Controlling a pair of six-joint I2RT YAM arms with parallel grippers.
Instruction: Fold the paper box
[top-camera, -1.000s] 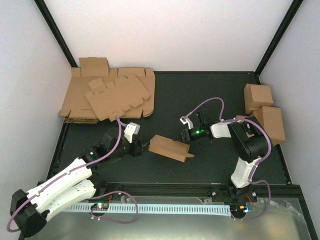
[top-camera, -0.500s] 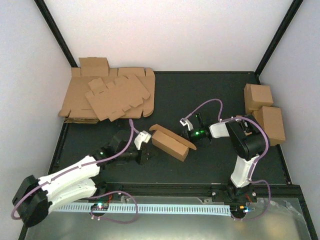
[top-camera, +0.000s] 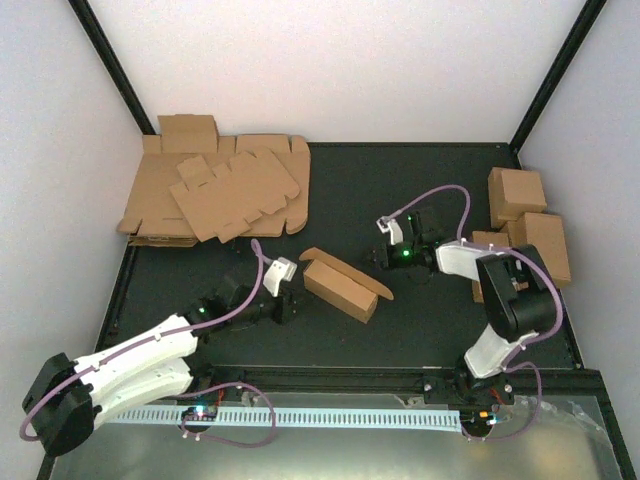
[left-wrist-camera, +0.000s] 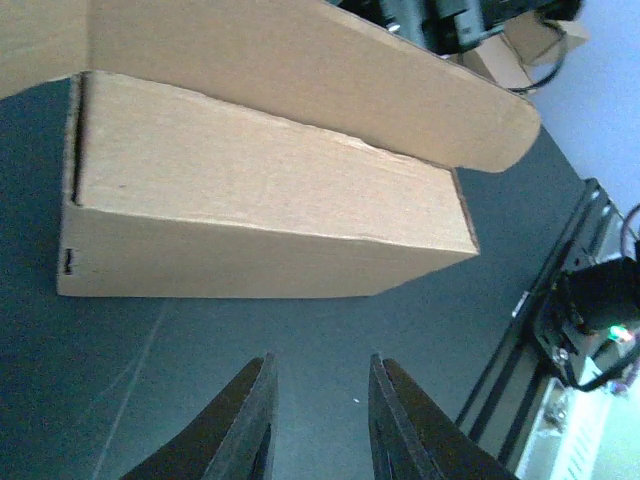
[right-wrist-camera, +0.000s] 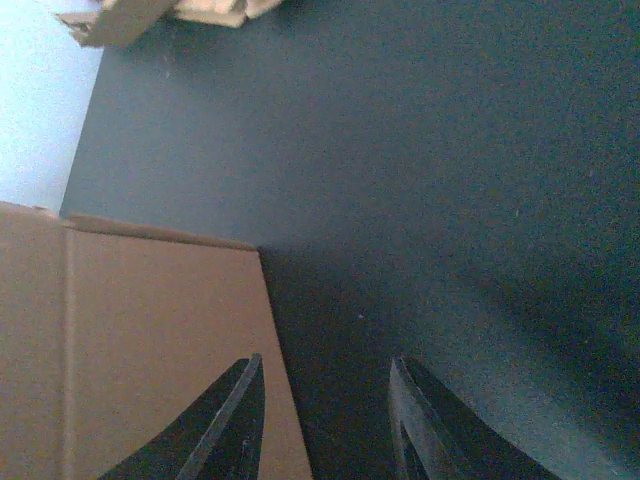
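Dark matting covers the surface (top-camera: 440, 320), with pale walls (top-camera: 330, 70) closing it in on three sides. At the far left corner I see a stack of flat cardboard blanks (top-camera: 215, 190), and against the right edge a few folded boxes (top-camera: 530, 225) sit close together.

Near the middle of the surface, between my two arms, lies the paper box (top-camera: 340, 285). It is already formed into an oblong body, lying at an angle, and its long lid flap (top-camera: 345, 268) stands raised above it with a rounded corner.

My left hand (top-camera: 290, 302) is raised above the surface, just beside the box's left end. From the left wrist view its fingers (left-wrist-camera: 250, 420) are parted by a narrow gap with only bare matting between them, and the box (left-wrist-camera: 270, 200) lies a little ahead of the tips, not touching them.

My right hand (top-camera: 380, 258) is near the box's far right side. It is spread too, pinching nothing. In its wrist view a brown panel of the box (right-wrist-camera: 140, 340) runs under or beside one finger (right-wrist-camera: 235, 420), and I cannot tell whether they touch.
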